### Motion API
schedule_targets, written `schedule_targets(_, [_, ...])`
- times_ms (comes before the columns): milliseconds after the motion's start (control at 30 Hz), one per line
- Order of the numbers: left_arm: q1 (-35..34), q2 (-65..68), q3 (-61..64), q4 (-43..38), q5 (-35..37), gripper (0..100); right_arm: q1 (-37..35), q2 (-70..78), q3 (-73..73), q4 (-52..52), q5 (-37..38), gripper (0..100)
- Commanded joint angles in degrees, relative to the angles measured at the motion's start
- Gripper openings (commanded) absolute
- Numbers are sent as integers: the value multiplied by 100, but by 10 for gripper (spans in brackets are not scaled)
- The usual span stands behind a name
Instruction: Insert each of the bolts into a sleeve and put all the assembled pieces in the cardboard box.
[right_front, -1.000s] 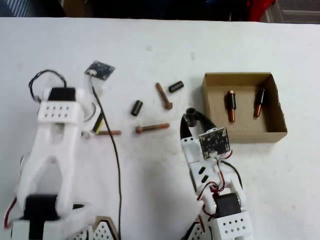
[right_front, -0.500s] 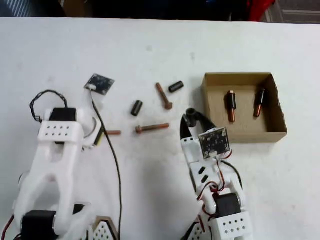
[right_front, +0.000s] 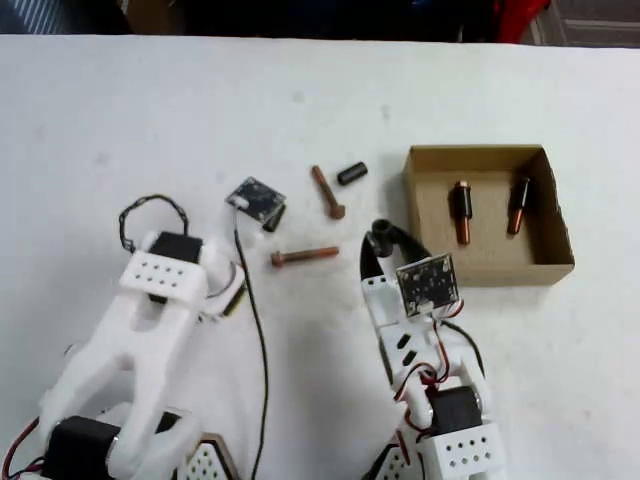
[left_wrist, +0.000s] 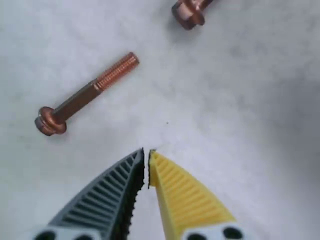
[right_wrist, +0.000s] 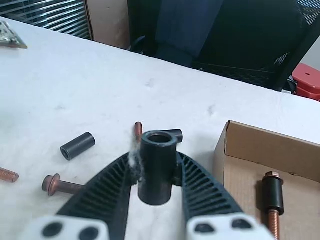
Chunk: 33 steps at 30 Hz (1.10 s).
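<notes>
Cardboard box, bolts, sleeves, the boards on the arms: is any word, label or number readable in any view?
No text can be read.
cardboard box: plain, no print showing.
sleeve held in the right tool: no markings visible.
right arm's circuit board and left arm's circuit board: any marks are too small to read.

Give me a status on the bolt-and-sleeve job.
Done: two assembled pieces lie in the box. In hand: the right gripper holds a sleeve; the left gripper is shut and empty by a bolt. Left: loose bolts and loose sleeves to join and box.
</notes>
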<state>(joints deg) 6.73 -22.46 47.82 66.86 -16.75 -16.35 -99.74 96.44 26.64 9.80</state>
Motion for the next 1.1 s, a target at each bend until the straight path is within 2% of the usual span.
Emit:
schedule_targets(0, [40,-251,-396,-62,18,50,-4,-92,53,13,-18,20])
schedule_targets(100, [-22,-251,-580,-70,185,50,-4,-92,53,13,-18,20])
schedule_targets(367, [-409,-207,-527,-334,2549,50,-4,-92,53,13,-18,20])
schedule_targets(467, [-602,-207,-369,-589,3147,53,-4,-92,53,13,-18,20])
schedule_targets(533, [-690,-207,-211,-765,3534,90,-4,-92,53,13,-18,20])
schedule_targets(633, [-804,-207,53,-958,4158,215,-4,-92,53,13,-18,20])
schedule_targets(700, [-813,-207,193,-1046,4343,292,-4,-92,53,13,-18,20])
schedule_targets(767, [-813,-207,308,-1231,4404,321,-4,-92,53,13,-18,20])
schedule_targets(967, [-1147,-207,686,-2154,4519,249,-4,-92,53,13,-18,20])
schedule_targets(1067, [-1262,-198,791,-2356,4519,250,-4,-92,53,13,-18,20])
